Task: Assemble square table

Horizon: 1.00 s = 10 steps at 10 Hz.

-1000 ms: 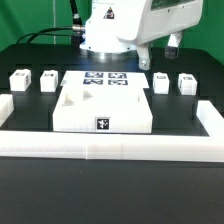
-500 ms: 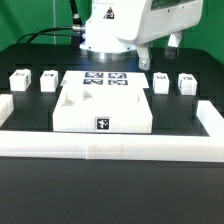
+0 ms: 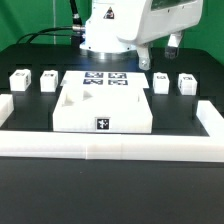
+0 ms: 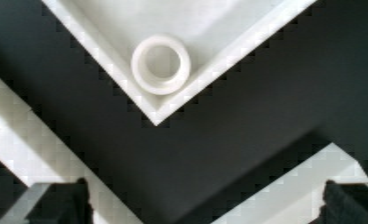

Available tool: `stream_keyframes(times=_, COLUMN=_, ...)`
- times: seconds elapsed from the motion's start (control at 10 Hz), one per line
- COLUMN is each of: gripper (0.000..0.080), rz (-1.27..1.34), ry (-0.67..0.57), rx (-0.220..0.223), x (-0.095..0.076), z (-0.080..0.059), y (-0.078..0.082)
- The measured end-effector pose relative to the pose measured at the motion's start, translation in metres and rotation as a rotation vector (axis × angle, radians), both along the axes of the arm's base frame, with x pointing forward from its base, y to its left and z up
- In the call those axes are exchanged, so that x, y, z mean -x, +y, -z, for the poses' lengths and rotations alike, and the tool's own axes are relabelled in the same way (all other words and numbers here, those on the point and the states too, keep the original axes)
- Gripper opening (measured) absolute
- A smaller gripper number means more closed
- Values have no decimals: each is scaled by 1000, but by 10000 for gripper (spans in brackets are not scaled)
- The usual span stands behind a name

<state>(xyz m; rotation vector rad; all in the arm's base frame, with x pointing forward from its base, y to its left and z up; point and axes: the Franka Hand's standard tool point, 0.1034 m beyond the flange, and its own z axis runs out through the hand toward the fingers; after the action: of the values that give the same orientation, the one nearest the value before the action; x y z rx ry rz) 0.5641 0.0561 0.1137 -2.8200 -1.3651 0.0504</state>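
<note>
The square table's white slab (image 3: 102,105) lies flat in the middle of the black table, with a small tag (image 3: 103,124) on its near edge. Two short white legs (image 3: 19,80) (image 3: 48,79) stand at the exterior view's left and two more (image 3: 161,82) (image 3: 186,82) at its right. In the wrist view, one corner of the slab (image 4: 110,35) with a round hole (image 4: 160,65) points toward my gripper (image 4: 202,205). The gripper is open, high up and off to the slab's side, with nothing between its dark fingertips (image 4: 56,205).
The marker board (image 3: 106,78) lies just behind the slab. A long low white border wall (image 3: 110,146) runs along the front and turns up both sides. The arm's white body (image 3: 120,25) rises at the back, with black cables beside it.
</note>
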Motion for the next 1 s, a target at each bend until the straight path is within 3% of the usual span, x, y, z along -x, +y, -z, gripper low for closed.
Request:
stream_keyframes(times=0.6, gripper=650, rz=-16, ry=3, rx=1, x=1, z=1, y=-2)
stream_keyframes(times=0.9, gripper=650, rz=-360, ry=44, rx=-8, x=52, z=23, y=-58)
stream_keyframes(times=1.0, gripper=650, rz=-455, ry=23, rx=-12, x=55, z=28, y=-67)
